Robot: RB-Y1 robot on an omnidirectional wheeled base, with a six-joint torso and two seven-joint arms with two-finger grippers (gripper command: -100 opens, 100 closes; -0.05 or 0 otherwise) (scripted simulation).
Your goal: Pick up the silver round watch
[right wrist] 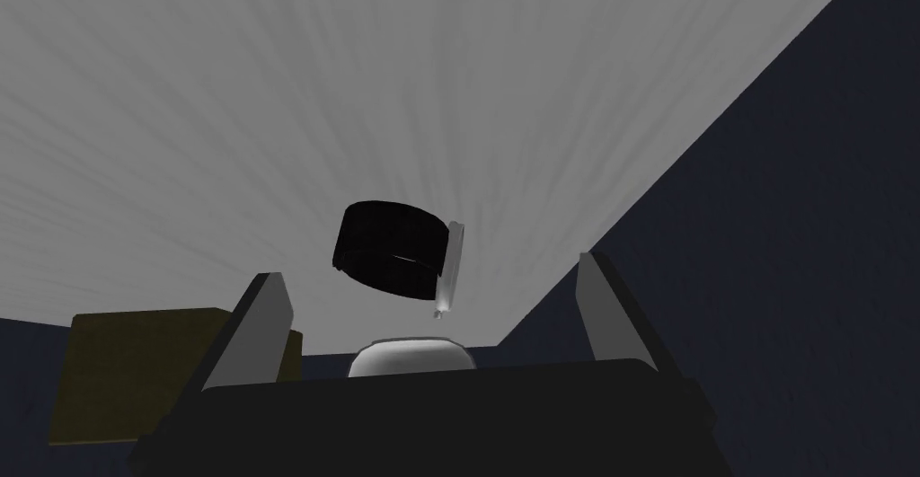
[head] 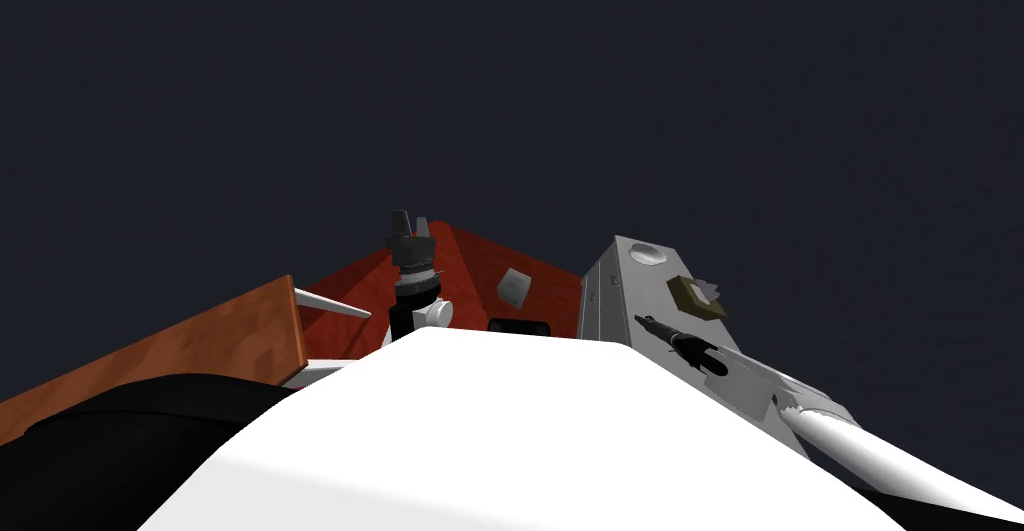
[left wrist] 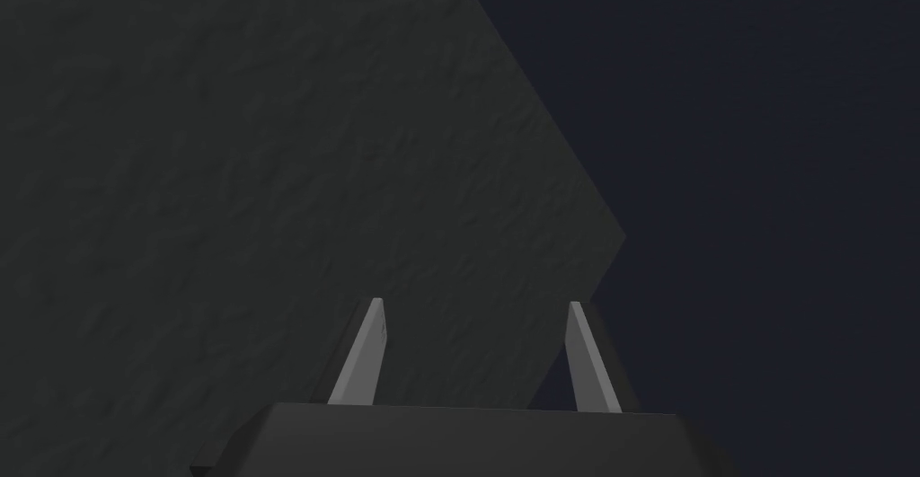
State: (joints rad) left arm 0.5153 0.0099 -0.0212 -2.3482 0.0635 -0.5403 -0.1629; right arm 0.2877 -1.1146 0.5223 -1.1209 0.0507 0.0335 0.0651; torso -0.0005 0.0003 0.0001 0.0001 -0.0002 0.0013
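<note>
The watch (right wrist: 395, 251) has a black band loop and a silver round face (right wrist: 449, 269) seen edge-on. It rests on a grey top (right wrist: 359, 94). My right gripper (right wrist: 429, 268) is open above it, with the watch beyond the fingertips (right wrist: 260, 328) and touching neither. In the head view the right gripper (head: 645, 322) reaches over the grey cabinet top (head: 625, 280) from the right. My left gripper (left wrist: 476, 305) is open and empty, facing a flat dark grey surface (left wrist: 269, 139). It is raised left of centre in the head view (head: 410, 223).
An olive-brown box (right wrist: 135, 373) sits just outside one right finger, on the cabinet (head: 695, 295). A small white rounded thing (right wrist: 409, 355) lies at the cabinet's far end. Left are a red surface (head: 460, 255) and a brown board (head: 180, 355).
</note>
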